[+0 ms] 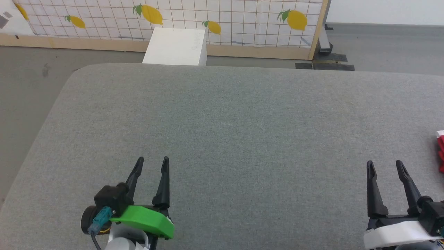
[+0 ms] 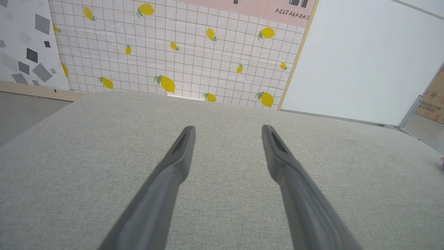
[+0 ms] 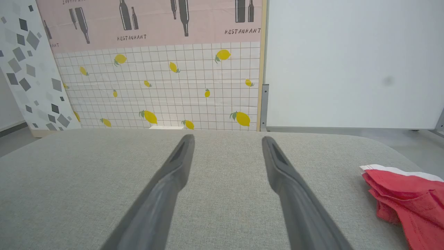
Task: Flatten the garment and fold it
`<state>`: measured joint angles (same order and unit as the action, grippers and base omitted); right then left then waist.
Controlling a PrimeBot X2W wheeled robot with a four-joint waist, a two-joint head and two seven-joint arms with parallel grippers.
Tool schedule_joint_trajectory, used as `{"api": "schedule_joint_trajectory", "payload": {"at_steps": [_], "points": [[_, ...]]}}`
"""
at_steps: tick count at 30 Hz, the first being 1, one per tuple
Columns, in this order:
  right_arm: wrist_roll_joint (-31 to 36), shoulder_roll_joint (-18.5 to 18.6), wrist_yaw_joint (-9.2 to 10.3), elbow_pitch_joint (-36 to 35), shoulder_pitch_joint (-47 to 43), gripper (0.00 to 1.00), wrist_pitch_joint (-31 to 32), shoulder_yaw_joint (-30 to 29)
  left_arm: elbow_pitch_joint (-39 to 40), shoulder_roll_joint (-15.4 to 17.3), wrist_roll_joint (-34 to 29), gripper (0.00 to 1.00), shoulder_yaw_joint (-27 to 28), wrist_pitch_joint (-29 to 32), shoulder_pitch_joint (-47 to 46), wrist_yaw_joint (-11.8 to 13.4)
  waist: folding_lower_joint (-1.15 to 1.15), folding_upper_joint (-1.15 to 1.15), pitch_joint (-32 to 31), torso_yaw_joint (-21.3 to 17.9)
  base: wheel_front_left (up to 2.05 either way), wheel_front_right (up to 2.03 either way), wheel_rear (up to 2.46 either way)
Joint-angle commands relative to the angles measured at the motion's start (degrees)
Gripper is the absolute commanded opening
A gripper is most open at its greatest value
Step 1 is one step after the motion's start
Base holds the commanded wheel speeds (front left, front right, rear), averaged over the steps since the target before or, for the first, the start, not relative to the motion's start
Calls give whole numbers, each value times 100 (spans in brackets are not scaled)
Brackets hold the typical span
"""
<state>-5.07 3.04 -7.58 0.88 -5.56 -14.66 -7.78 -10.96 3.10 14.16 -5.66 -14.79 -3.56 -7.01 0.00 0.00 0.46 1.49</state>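
Observation:
The garment (image 3: 406,194) is a bunched red cloth with a white edge, lying on the grey padded table at the right of the right wrist view; a sliver of the garment (image 1: 441,149) shows at the head view's right edge. My right gripper (image 1: 384,163) stands open just left of it, apart from it, nothing between its fingers (image 3: 180,152). My left gripper (image 1: 152,159) is open near the table's front left, far from the cloth, and its fingers (image 2: 274,142) hold nothing.
The grey table (image 1: 229,118) spreads wide ahead, its rounded left corner at the back left. A white box (image 1: 175,47) stands on the floor behind it, before a lemon-print tiled panel (image 1: 222,21). A white wall panel (image 3: 350,62) rises at the right.

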Motion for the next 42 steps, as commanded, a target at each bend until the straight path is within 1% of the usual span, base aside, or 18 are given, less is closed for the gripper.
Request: {"api": "schedule_joint_trajectory", "payload": {"at_steps": [1,8,9,24,42], "points": [[-52,-15,9,-19,-59,100,-33,15,-14,-22,69,100,25,-21,68,11,0,0,0,-6,0,0,0],[-112,-16,9,-29,-61,100,-33,28,-45,-22,103,100,27,-21,56,8,0,0,27,-22,0,0,0],[-62,0,0,0,-5,0,1,18,-37,-1,29,0,15,1,1,1,0,0,27,-22,0,0,0],[-56,2,0,6,-2,0,10,16,-25,0,26,0,4,17,1,4,0,0,30,-27,0,0,0],[24,0,1,-7,77,0,217,125,135,-3,-179,0,84,225,51,103,0,0,19,-44,0,0,0]]}}
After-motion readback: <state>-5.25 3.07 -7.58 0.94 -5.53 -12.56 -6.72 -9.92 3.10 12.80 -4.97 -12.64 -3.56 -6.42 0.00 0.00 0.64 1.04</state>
